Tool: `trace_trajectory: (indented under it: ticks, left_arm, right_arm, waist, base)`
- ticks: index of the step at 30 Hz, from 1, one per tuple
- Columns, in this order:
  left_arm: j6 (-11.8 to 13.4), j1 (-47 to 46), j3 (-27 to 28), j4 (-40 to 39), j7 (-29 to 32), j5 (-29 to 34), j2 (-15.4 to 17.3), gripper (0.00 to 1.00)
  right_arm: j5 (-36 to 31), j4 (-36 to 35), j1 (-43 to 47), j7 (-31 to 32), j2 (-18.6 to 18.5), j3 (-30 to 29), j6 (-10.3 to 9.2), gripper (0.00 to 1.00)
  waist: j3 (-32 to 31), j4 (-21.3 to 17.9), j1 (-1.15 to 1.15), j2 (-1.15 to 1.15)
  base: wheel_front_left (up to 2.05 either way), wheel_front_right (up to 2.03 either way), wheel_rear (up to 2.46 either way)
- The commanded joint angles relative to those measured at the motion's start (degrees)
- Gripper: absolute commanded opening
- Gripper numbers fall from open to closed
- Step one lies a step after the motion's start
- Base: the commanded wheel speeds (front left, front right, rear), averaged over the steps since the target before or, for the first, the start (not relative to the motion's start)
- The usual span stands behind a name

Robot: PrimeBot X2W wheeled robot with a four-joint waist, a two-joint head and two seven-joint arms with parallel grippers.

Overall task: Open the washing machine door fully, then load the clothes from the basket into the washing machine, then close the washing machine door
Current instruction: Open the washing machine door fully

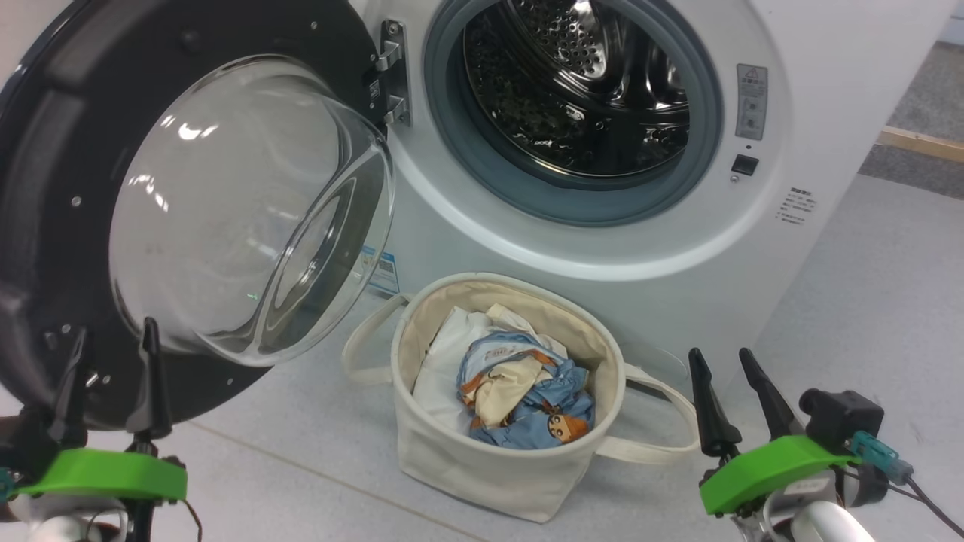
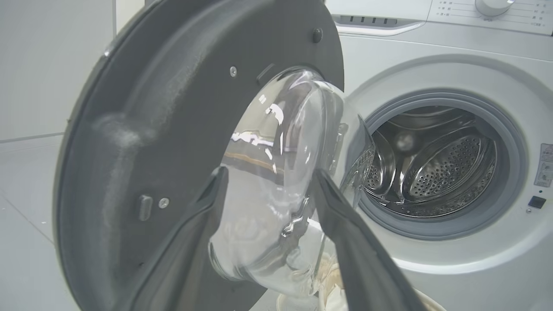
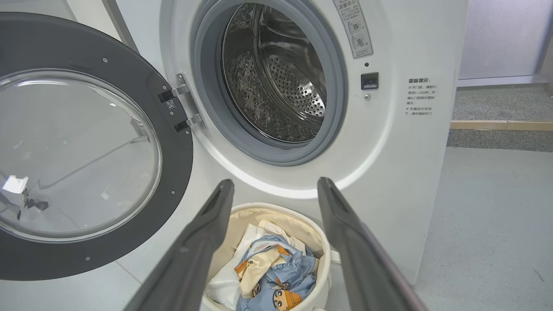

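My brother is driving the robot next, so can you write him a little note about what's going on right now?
Grippers: left gripper open, empty, by the lower rim of the washing machine door. The right gripper is open, empty, right of the basket.
Things: door swung wide; drum looks empty; clothes in the basket on the floor before the washing machine.
Done: door opened.
Left: load clothes, close door.

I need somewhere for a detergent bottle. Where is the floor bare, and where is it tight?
Bare: floor right of the basket, bordered by the washing machine and the right gripper; also the strip before the basket, toward the left gripper. Tight: between the open door and the basket.
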Motion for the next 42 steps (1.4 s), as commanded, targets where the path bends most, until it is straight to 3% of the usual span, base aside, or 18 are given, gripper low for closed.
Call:
trace_trajectory:
  ticks: [1, 12, 27, 34, 42]
  left_arm:
    - [-0.1, -1.3, 1.2, -2.9, -0.3, 0.3, 1.1, 1.00]
    - [-0.4, 0.7, -1.3, -5.5, -0.3, -3.3, 0.0, 1.00]
    - [-0.4, 2.1, -2.3, -4.9, -0.3, -5.5, 0.2, 1.00]
    - [-0.4, 2.4, -2.4, -5.3, -0.3, -5.7, 0.0, 1.00]
    - [-0.4, 2.6, -3.2, -5.3, -0.3, -6.4, 0.0, 1.00]
  right_arm:
    - [-0.2, -2.3, -1.9, -0.7, -0.3, 0.9, 0.05, 1.00]
    - [-0.8, -4.1, -2.3, -0.7, -0.7, 1.3, 0.05, 1.00]
    - [-2.1, -5.0, -3.6, -0.7, -2.3, 1.2, 0.05, 1.00]
    - [-2.1, -5.4, -4.0, -0.7, -3.1, 0.8, 0.05, 1.00]
    - [-2.0, -5.4, -4.3, -0.7, -3.7, 0.7, 0.05, 1.00]
  waist:
    - [-0.1, -0.7, 0.00, 0.00]
    - [0.4, -7.1, 0.00, 0.00]
    - [1.4, -19.5, 0.00, 0.00]
    - [1.9, -21.4, 0.00, 0.00]
    - [2.0, -20.9, 0.00, 0.00]
  base:
    - [0.00, 0.00, 0.00]
    - [0.00, 0.00, 0.00]
    - [0.00, 0.00, 0.00]
    - [0.00, 0.00, 0.00]
    - [0.00, 0.00, 0.00]
